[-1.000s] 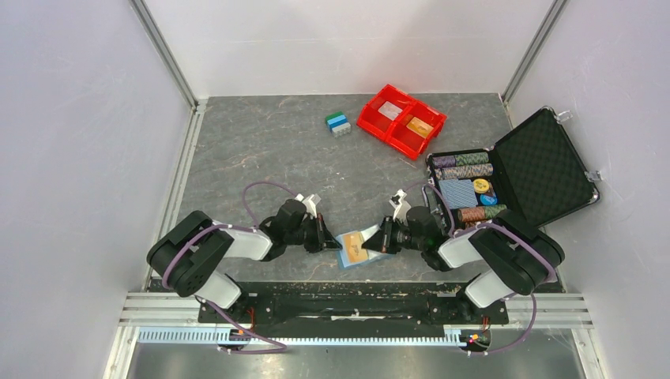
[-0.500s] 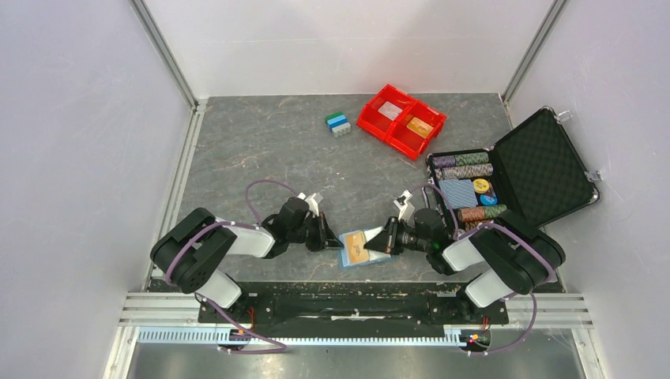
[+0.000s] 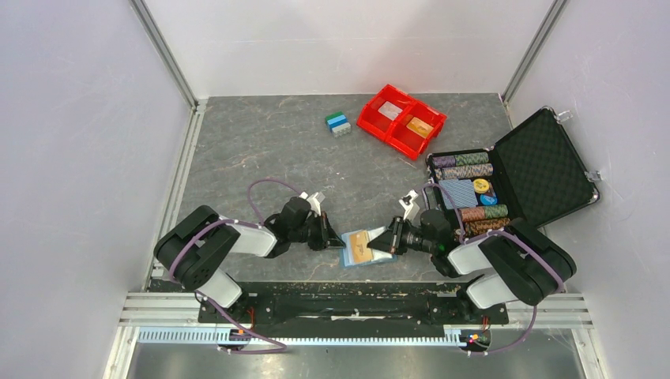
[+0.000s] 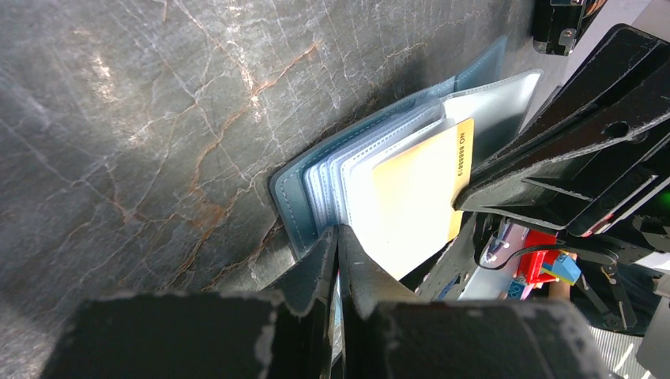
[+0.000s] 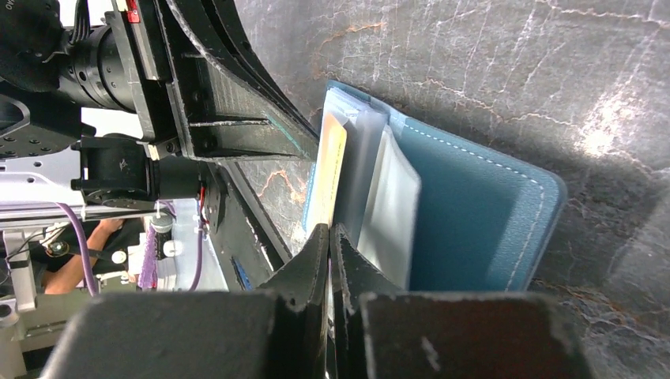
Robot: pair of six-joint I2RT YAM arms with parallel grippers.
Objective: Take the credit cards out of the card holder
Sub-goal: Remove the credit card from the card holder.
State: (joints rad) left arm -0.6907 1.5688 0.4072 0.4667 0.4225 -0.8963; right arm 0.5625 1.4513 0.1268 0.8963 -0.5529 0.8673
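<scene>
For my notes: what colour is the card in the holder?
The card is yellow-orange; best in left wrist view.

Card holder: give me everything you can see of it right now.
The card holder is a light-blue stitched bifold with clear plastic sleeves, lying fanned open on the grey table between the arms. An orange card sticks out of a sleeve. The left gripper has jaws shut on one edge; the right gripper pinches the orange card opposite.
</scene>
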